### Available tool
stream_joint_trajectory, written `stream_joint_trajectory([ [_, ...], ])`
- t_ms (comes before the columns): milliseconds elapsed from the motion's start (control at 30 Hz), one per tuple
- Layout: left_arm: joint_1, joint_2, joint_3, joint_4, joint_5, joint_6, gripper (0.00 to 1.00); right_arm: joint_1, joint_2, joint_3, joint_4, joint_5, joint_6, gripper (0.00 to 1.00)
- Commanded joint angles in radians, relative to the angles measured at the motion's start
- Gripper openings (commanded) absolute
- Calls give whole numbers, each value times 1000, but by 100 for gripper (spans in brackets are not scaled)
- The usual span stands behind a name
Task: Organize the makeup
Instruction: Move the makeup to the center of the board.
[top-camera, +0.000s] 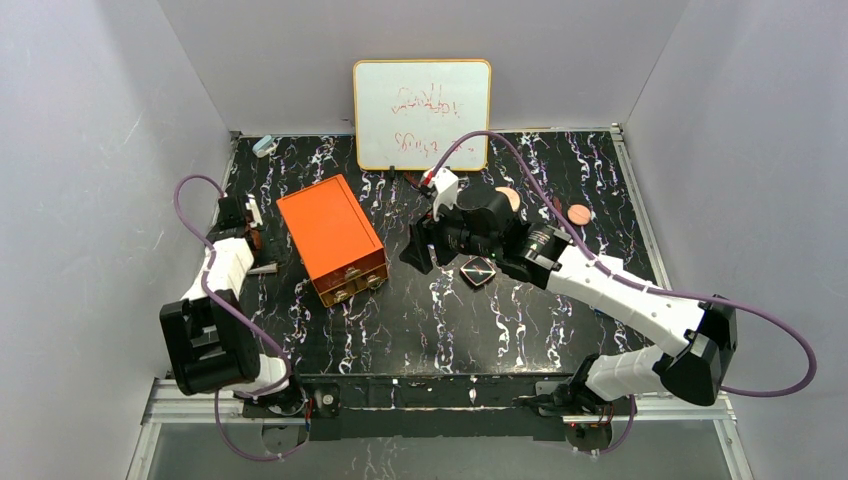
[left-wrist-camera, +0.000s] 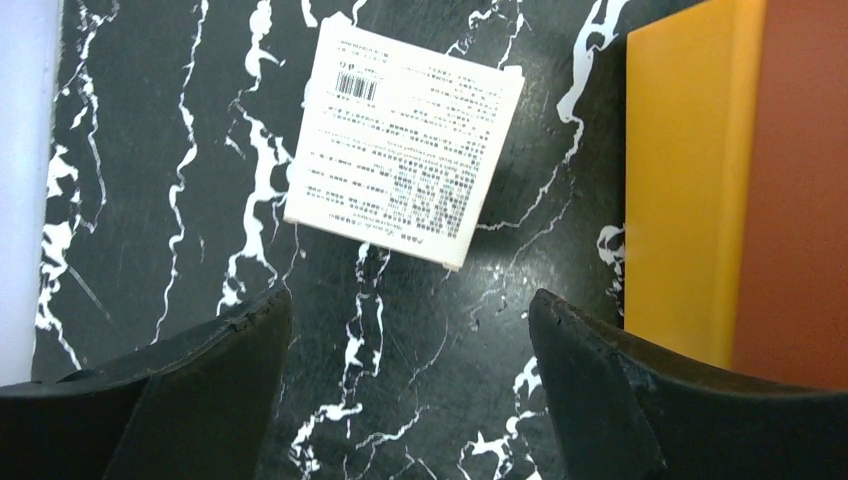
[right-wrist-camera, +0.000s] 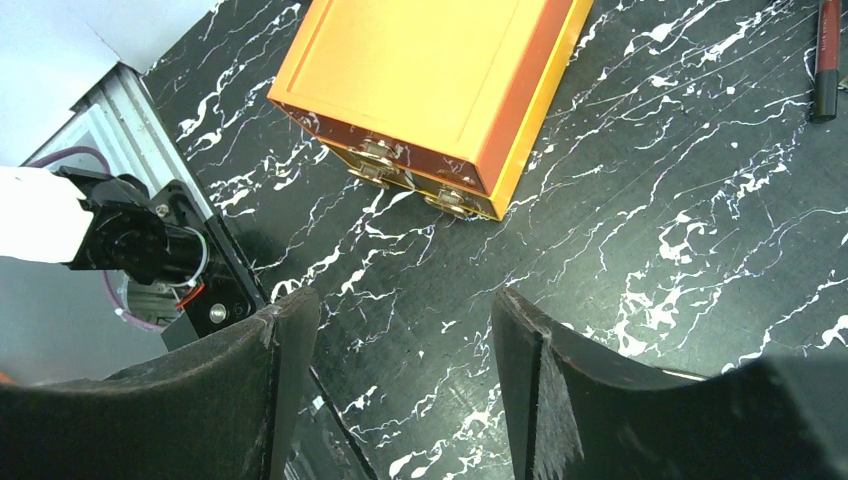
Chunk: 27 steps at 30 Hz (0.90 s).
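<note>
From above, the black square compact (top-camera: 478, 271) lies flat on the marbled table (top-camera: 500, 330), right beside the right arm's wrist. The tan sponge (top-camera: 508, 197) and the peach disc (top-camera: 579, 213) sit farther back, the sponge half hidden behind the arm. The right wrist view catches a thin dark stick (right-wrist-camera: 825, 60) at its edge, along with the drawer knobs on the orange box (right-wrist-camera: 430, 80). The left wrist view shows a white printed packet (left-wrist-camera: 405, 140), flat on the table beside that box. The left pincer (left-wrist-camera: 410, 320) hangs just short of the packet, fingers apart, gripping nothing. The right pincer (right-wrist-camera: 405, 335) reaches to mid-table, angled toward the box front, spread wide and empty too.
</note>
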Motion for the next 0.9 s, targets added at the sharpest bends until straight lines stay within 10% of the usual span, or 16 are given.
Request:
stream_joint_trajectory([
  [0,45,75,24,67,71,38,85,-6,-42,-15,51,-5,0,72],
  [867,58,388,224,-24,219,176,87,-43,-68,-17,30,-9,-11,72],
])
